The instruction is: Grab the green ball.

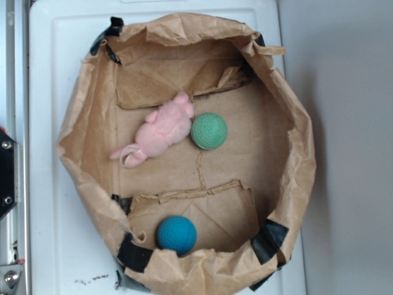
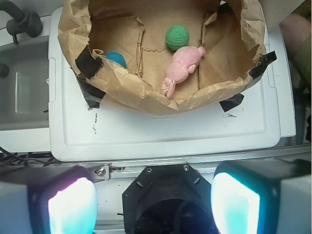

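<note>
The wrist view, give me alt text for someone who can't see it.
A green ball sits inside a brown paper-lined bin, touching a pink plush toy, with a blue ball partly hidden behind the paper rim on the left. The open pincer hangs outside the bin, beyond the edge of the white surface that the bin rests on.

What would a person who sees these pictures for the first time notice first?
Probably the crumpled brown paper bag, rolled down into a wide bowl on a white lid. Inside, a pink plush toy lies at the middle with the green ball right against it, and a blue ball sits apart near the bag's wall. In the wrist view, the open pincer is well outside the bag.
</note>
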{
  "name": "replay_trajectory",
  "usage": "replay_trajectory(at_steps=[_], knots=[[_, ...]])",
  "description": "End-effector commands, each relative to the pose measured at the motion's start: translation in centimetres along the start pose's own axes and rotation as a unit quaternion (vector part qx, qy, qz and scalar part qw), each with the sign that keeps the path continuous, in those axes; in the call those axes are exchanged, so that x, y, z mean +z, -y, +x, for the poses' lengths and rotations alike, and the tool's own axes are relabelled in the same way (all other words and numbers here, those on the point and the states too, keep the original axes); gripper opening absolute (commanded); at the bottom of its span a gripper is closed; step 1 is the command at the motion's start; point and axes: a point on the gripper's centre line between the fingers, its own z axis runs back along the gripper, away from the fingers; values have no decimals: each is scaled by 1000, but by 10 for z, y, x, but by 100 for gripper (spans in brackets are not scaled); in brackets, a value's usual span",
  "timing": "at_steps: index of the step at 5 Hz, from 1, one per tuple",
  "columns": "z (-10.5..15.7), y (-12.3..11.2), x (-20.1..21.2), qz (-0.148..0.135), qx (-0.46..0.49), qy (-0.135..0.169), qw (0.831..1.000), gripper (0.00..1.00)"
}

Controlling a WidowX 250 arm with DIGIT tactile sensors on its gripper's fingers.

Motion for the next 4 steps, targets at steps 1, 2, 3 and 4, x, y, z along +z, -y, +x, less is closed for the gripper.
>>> replay_trajectory(at_steps=[1, 2, 3, 4], knots=[[0, 0, 0, 0, 0, 0, 1000, 100], [39, -1, -31, 6, 8, 30, 1000, 100], [79, -6, -55, 13, 22, 45, 999, 100], [109, -6, -72, 15, 16, 63, 998, 100]])
